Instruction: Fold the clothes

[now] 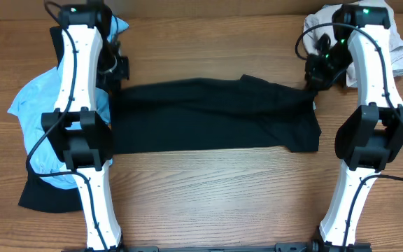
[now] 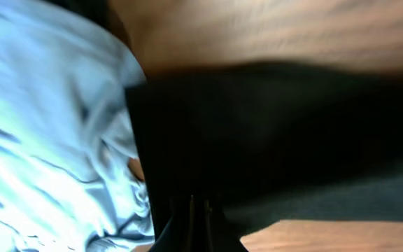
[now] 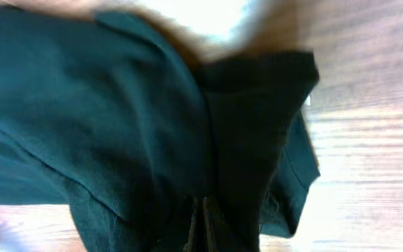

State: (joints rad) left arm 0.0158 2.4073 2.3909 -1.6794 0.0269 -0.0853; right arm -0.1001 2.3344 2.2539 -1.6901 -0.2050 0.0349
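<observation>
The tabletop lies bare along the near and far edges of the one black garment, which is stretched flat between two arms. One light blue garment is bunched at its left end, and one pale garment lies beyond its right. The left hand and right hand are each clamped on an end of the black garment.

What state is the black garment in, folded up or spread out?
Spread out. The black garment lies as a long band across the table, the left pincer and right pincer each shut on one end.
</observation>
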